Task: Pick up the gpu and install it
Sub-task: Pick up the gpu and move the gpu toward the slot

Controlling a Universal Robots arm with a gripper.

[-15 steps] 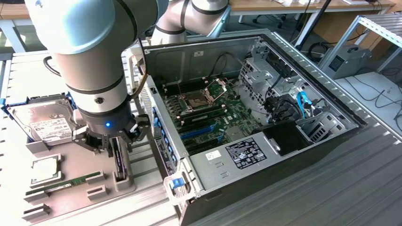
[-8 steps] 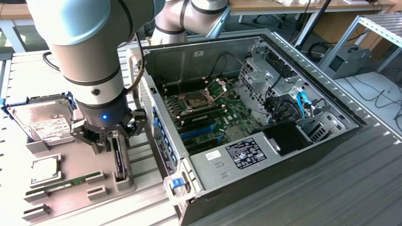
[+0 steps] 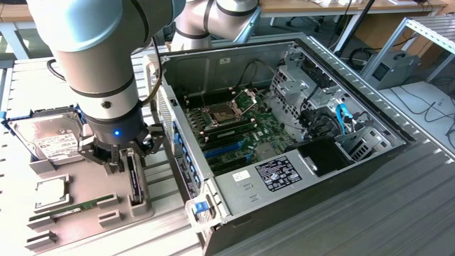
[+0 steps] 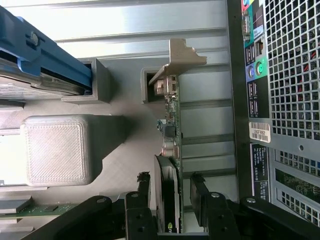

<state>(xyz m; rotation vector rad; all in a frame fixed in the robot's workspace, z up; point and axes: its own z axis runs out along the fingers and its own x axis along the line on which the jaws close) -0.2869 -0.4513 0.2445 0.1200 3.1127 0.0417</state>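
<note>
The gpu (image 3: pixel 133 180) is a thin black card standing on edge in a grey holder (image 3: pixel 138 205) on the fixture plate, at the exterior view's left of the computer case (image 3: pixel 235 184). In the wrist view the gpu (image 4: pixel 170 130) runs lengthwise with its silver bracket (image 4: pixel 182 55) at the far end. My gripper (image 3: pixel 122 159) is lowered over the card's middle. The gripper (image 4: pixel 171 192) is closed on the card, one black finger (image 4: pixel 144 195) on each side of it. The open case shows the motherboard (image 3: pixel 235 128) with its blue slots (image 3: pixel 224 149).
A silver hard drive (image 3: pixel 50 140) in a blue carrier (image 4: pixel 45 55) stands beside the gpu holder. A green memory stick (image 3: pixel 71 209) and a square chip (image 3: pixel 48 193) lie on the same plate. The case's rear panel (image 4: pixel 285 100) is close beside the card. A grey block (image 4: pixel 55 150) sits opposite.
</note>
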